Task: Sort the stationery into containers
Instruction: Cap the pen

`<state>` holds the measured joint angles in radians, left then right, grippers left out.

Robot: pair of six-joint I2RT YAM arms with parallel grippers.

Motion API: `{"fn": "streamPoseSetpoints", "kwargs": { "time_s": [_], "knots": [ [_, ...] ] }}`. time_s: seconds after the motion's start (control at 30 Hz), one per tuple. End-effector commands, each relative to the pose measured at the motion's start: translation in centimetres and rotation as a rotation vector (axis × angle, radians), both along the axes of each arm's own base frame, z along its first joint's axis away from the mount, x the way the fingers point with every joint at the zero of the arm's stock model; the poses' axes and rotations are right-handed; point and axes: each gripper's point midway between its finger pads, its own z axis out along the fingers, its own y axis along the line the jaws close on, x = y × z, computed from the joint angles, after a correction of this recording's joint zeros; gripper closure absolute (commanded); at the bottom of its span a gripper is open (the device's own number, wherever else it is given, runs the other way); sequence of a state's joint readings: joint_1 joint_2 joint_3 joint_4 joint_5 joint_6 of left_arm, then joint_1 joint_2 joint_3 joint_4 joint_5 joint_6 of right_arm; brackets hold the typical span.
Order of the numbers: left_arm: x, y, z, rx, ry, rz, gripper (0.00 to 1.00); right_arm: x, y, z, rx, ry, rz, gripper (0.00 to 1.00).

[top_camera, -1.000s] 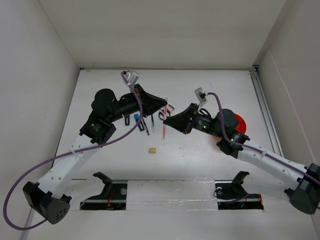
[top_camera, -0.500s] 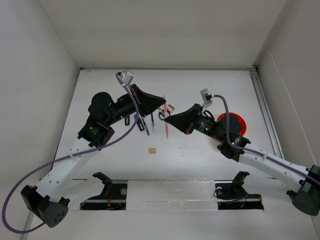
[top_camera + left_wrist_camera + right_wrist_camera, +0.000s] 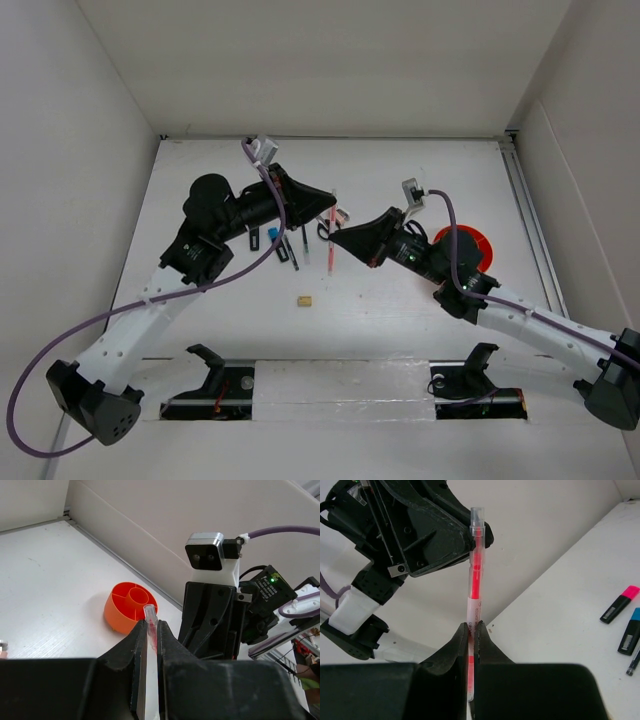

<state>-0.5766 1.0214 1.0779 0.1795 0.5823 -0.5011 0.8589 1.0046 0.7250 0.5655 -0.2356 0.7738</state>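
Both arms reach in and meet mid-table, left gripper (image 3: 328,203) from 9 o'clock and right gripper (image 3: 334,236) from 3, each clamped tight on the same red-orange pen (image 3: 475,565): left near its clear-capped end, right lower down. Orange cup (image 3: 131,605) sits at 3 o'clock, half hidden behind the right arm. Blue marker (image 3: 272,235) and dark pens (image 3: 290,250) lie at 9 o'clock of the pen, eraser (image 3: 303,299) at 7; the pen's label print reads "HIGHLIGHTER".
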Motion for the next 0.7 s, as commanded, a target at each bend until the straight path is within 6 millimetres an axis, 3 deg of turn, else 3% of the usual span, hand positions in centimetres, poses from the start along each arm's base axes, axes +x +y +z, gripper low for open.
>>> {"fn": "streamPoseSetpoints", "kwargs": {
  "time_s": [0.0, 0.43, 0.53, 0.67],
  "knots": [
    [0.6, -0.1, -4.3, 0.134, 0.075, -0.011, 1.0, -2.6, -3.0, 11.2, 0.277, -0.258, -0.022, 1.0],
    [0.5, -0.2, -4.6, 0.153, 0.075, -0.024, 1.0, -3.4, -3.4, 12.2, 0.338, -0.238, 0.02, 1.0],
    [0.3, -0.4, -5.0, 0.166, 0.063, -0.049, 1.0, -4.3, -3.4, 13.8, 0.361, -0.265, 0.059, 1.0],
    [0.2, -0.4, -5.2, 0.19, 0.074, -0.06, 1.0, -3.0, -3.0, 13.2, 0.302, -0.237, 0.005, 1.0]
  ]
}}
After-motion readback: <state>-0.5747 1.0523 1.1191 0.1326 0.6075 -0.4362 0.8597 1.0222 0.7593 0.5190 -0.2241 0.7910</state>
